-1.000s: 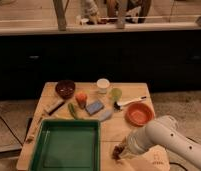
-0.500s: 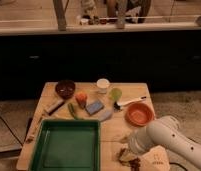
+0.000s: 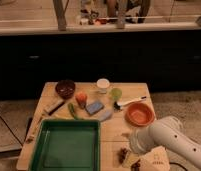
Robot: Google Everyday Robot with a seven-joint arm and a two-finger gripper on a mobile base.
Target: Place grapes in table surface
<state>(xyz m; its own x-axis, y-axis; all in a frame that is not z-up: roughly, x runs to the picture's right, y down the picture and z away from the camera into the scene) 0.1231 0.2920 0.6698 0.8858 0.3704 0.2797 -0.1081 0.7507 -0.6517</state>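
Note:
The grapes are a small dark reddish cluster seen against the light tan table surface, near its front edge and right of the green tray. My gripper sits at the end of the white arm, above the grapes. The arm reaches in from the lower right. I cannot tell whether the grapes rest on the wood or hang just above it.
A green tray fills the front left. An orange bowl stands right of centre and a dark maroon bowl at the back left. A white cup, a green cup, a blue sponge and a pale wooden box are nearby.
The arm's end has barely moved, with the grapes below the gripper's tip.

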